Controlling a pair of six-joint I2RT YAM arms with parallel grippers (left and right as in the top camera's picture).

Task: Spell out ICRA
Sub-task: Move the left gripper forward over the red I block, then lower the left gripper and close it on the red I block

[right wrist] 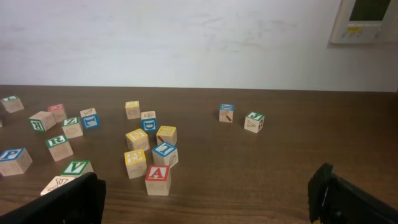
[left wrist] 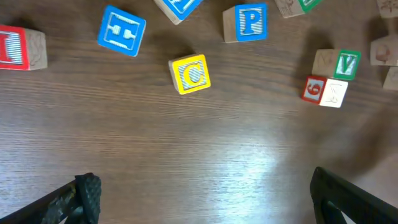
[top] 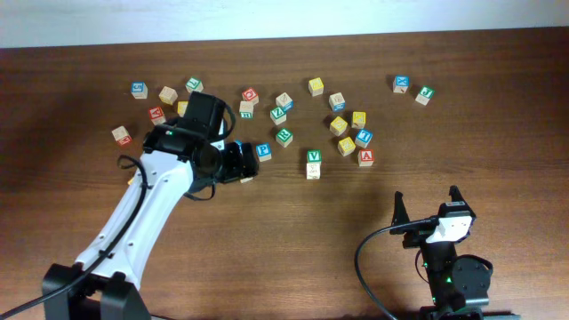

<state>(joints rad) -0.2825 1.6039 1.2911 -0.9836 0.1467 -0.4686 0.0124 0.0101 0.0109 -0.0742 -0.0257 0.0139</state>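
In the left wrist view the yellow C cube lies on the wood, and a red-lettered cube that reads as I is cut off by the left edge. My left gripper hangs open above bare table just short of the C cube, holding nothing. From overhead that gripper covers both of those cubes. The green R cube sits mid-table. The red A cube is at the near edge of the right cluster. My right gripper stands open and empty, near the front edge.
A green V cube stands against a red 6 cube. A blue P cube lies beside the left gripper. Several other cubes are scattered along the back, two of them far right.
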